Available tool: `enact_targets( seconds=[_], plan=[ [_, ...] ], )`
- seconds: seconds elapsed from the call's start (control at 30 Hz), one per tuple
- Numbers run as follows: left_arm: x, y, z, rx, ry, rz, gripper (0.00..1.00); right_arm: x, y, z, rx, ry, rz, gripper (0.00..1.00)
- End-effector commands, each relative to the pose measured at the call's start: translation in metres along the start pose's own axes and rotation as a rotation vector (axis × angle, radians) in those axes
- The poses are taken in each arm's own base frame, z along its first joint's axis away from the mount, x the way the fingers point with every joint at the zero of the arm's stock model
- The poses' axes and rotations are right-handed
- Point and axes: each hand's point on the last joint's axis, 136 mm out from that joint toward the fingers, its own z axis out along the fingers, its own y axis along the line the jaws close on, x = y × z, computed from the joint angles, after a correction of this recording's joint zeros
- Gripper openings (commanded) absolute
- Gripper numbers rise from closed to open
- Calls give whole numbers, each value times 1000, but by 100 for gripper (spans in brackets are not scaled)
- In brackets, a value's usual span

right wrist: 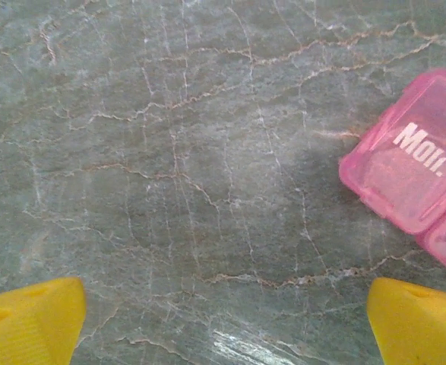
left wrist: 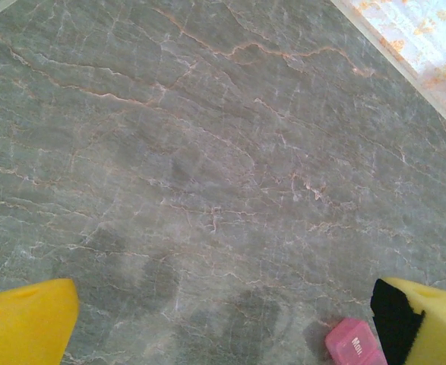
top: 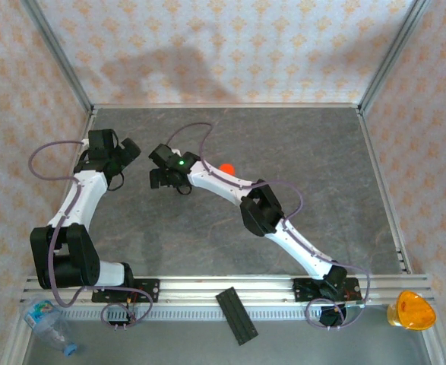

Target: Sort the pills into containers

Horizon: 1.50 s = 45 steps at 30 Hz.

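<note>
From above, I see a grey, veined stone-look table (top: 321,152). It is boxed in by walls (top: 245,46) papered in a peach floral pattern, with aluminium posts at the far corners. An aluminium rail (top: 230,285) runs along the near edge, where my bases are bolted. My left gripper (top: 129,149) and right gripper (top: 160,173) hang close together over the far left-centre of the table. A small orange object (top: 226,168) peeks out beyond my right forearm, mostly hidden, so I cannot name it. Nearer than the rail are an orange bottle (top: 411,310) at right, a clear plastic bottle (top: 48,323) at left and a black strip (top: 236,315) between them.

At my left wrist, my yellow fingers (left wrist: 25,323) are spread wide and released, with mostly bare table between them. The pink pill box (left wrist: 354,344) lies flat just beside the finger at the right of this view. The bottom edge cuts it off, and its lettering reads "Mon."

At my right wrist, my fingers (right wrist: 420,323) are likewise spread, grasping nothing. The pill box (right wrist: 412,171) lies at the right edge, farther out than that finger and apart from it. One lid reads "Mon."; a joined pink compartment is cut off by the frame. The lids are down and cloudy, so I cannot tell what is inside.
</note>
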Motion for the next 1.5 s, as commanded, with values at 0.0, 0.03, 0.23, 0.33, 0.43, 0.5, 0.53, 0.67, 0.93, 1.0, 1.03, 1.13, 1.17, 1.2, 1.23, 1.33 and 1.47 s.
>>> enact_targets(
  seconds=[0.0,0.03,0.23,0.33,0.43,0.5,0.53,0.67,0.93,1.0,1.03,1.13,1.17,1.2,1.23,1.33,1.47],
  plan=[
    [-12,-3,-8,19,-24,-45,100,-37,5,-51,-32,-96,-25,95],
    [-13,-3,-8,23,-24,-50,100,-44,4,-60,-35,-118,-30,95],
    [-13,-10,-5,57,-9,-72,100,-76,-34,-69,21,-153,-44,96],
    [-11,-13,-3,74,4,-78,100,-82,-55,-55,53,-136,-46,96],
    [-10,-13,-1,72,8,-79,100,-86,-68,-43,58,-124,-39,96],
    [-8,-11,1,64,11,-72,100,-87,-70,-36,48,-120,-37,96],
    [-8,-10,1,58,11,-71,100,-87,-70,-34,44,-119,-38,96],
    [-4,-7,5,46,28,-66,100,-82,-65,-21,11,-93,-31,96],
    [0,-3,6,33,38,-64,100,-65,-60,-10,-17,-39,-12,95],
    [1,-3,7,34,40,-66,100,-60,-57,-10,-18,-28,-20,95],
    [1,-3,7,33,42,-67,100,-57,-56,-10,-17,-20,-21,94],
    [2,-3,7,37,45,-72,100,-49,-51,-12,-23,-1,-27,94],
    [2,-4,7,38,45,-72,100,-45,-50,-12,-23,7,-28,94],
    [2,-4,8,39,46,-73,100,-43,-48,-13,-27,12,-30,94],
    [2,-4,7,41,46,-75,100,-40,-47,-14,-30,17,-32,94],
    [1,-5,7,44,44,-76,100,-32,-41,-19,-34,31,-45,94],
    [2,-6,6,49,46,-80,100,-25,-33,-30,-25,23,-67,94]
  ],
)
